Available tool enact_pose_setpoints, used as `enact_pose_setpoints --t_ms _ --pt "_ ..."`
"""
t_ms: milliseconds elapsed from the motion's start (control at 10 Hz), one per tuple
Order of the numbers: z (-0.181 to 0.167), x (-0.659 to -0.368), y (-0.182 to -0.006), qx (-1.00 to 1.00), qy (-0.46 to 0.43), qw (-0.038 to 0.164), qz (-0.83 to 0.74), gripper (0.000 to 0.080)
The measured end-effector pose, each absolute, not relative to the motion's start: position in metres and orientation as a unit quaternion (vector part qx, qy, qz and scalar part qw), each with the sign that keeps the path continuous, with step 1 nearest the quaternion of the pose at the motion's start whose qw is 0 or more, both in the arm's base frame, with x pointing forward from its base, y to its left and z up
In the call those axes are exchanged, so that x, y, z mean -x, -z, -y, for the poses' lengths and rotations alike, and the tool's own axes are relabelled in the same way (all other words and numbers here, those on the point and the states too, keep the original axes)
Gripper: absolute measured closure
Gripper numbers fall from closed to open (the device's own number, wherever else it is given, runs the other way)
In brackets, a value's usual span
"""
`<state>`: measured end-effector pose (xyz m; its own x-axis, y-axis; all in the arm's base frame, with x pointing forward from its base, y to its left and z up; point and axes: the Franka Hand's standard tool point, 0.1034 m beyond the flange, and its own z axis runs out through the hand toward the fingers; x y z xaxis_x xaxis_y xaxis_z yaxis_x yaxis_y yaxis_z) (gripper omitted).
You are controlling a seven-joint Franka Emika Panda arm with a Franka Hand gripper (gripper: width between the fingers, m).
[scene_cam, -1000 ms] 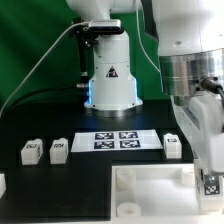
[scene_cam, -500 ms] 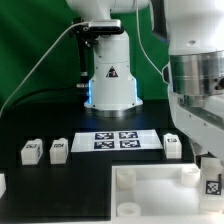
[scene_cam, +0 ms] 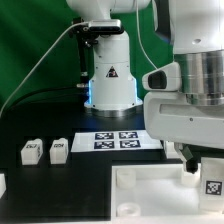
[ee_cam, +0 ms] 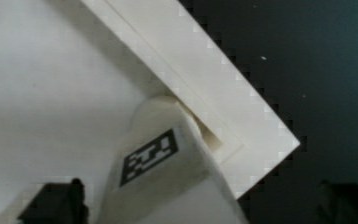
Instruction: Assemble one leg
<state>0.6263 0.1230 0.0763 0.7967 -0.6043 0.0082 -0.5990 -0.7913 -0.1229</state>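
Leg is at the tabletop's right corner, beside a socket; seating seems close. The fingers do not pinch it.

a flat white marker board with black square tags lies on the black table, off to the exterior view's left of the tool. a big white tray-like top sits right under the tool. a green curtain hangs far behind it.
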Motion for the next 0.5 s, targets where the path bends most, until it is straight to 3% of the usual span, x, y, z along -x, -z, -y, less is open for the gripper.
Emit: enact_pose_setpoints --t_ms 300,400,500 --pt "-0.1175 -0.6281 -0.0734 0.996 0.037 0.034 -0.072 0.0150" --pt "-0.1177 -0.6279 -0.0726 0.994 0.036 0.036 -0.093 0.0150" --pt "-0.1175 -0.6278 -0.0725 0.993 0.035 0.036 -0.105 0.0251"
